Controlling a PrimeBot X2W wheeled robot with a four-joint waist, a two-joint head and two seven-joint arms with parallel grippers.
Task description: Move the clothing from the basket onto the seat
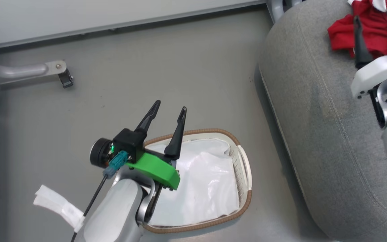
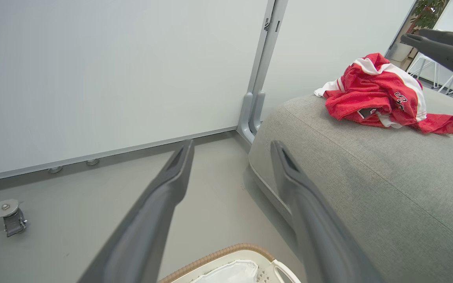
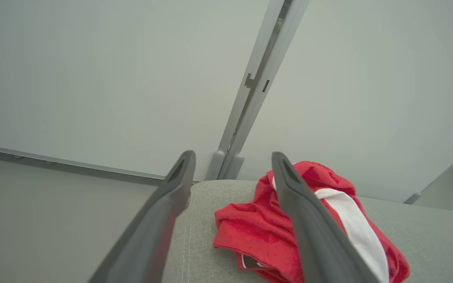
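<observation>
The red and white clothing (image 1: 371,27) lies in a crumpled heap on the grey seat (image 1: 328,121), at its far end; it also shows in the left wrist view (image 2: 380,94) and the right wrist view (image 3: 289,228). Over that heap my right gripper (image 1: 375,21) stands open, holding nothing, its fingers above the cloth (image 3: 232,157). The white basket (image 1: 244,168) with its brown rim sits on the floor to the left of the seat, only a white liner (image 1: 200,181) showing inside. My left gripper (image 1: 169,109) hangs open and empty over the basket's left side (image 2: 230,145).
A pale wall panel (image 1: 113,13) runs along the back, with a grey metal leg and caster (image 1: 64,75) at the left. A post (image 2: 260,78) stands at the seat's far corner. White tape wraps a cable (image 1: 59,205) beside my left forearm.
</observation>
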